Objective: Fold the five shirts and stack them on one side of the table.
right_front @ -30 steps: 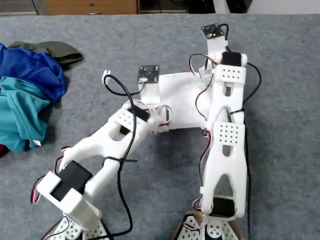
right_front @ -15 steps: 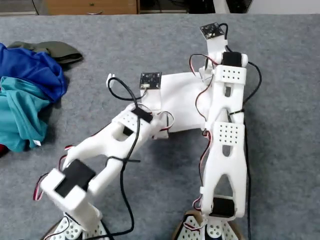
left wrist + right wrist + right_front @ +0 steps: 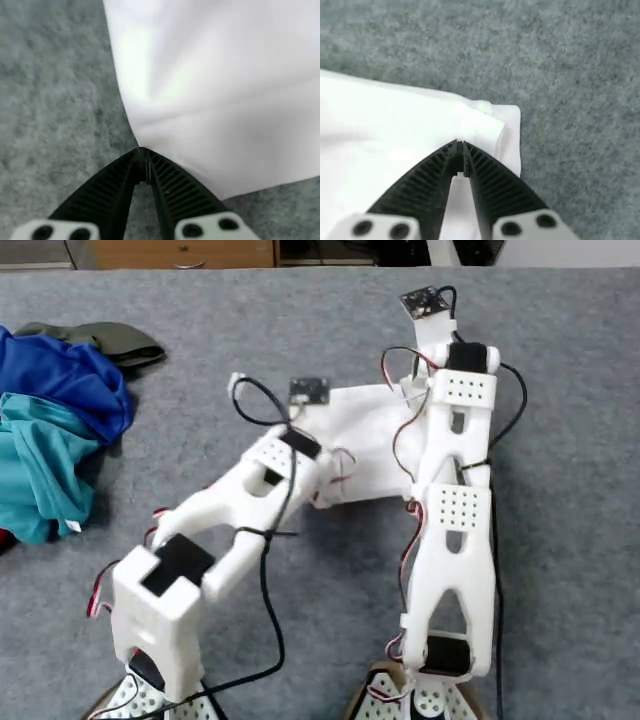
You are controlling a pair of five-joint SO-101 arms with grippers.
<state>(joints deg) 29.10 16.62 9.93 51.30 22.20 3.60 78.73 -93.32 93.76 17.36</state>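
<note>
1. Your left gripper (image 3: 144, 156) has its ribbed black jaws pressed together on the hem of the white shirt (image 3: 225, 85), nipping the cloth at the tips.
2. Your right gripper (image 3: 459, 147) is closed the same way. It pinches a small raised fold of the same shirt, close to a corner where a flap is turned over.
3. The white shirt lies flat near the middle of the grey surface (image 3: 560, 540), a little toward the far edge. Your left arm (image 3: 230, 510) slants in to it from the near-left corner. Your right arm (image 3: 455, 520) runs straight out from the near edge along the shirt's right side.
4. A loose heap sits against the left edge, well apart from the white shirt. In it a blue shirt (image 3: 60, 385) lies partly over a teal shirt (image 3: 40, 475), and an olive shirt (image 3: 115, 342) lies behind them toward the far-left corner. A sliver of red cloth (image 3: 4, 538) shows at the very edge.
5. The surface is a felt-like grey and reaches every edge of the high view but the far one. Beyond the far edge there is a strip of wooden furniture (image 3: 180, 252), with dark shapes beside it.
6. From above, both arms lie over the white shirt's left and right sides, so its outline is hidden there. The heap is cut off at the left edge, so you cannot count its garments or tell whether the red cloth is a shirt. How much cloth sits between the left jaws is hard to make out.
</note>
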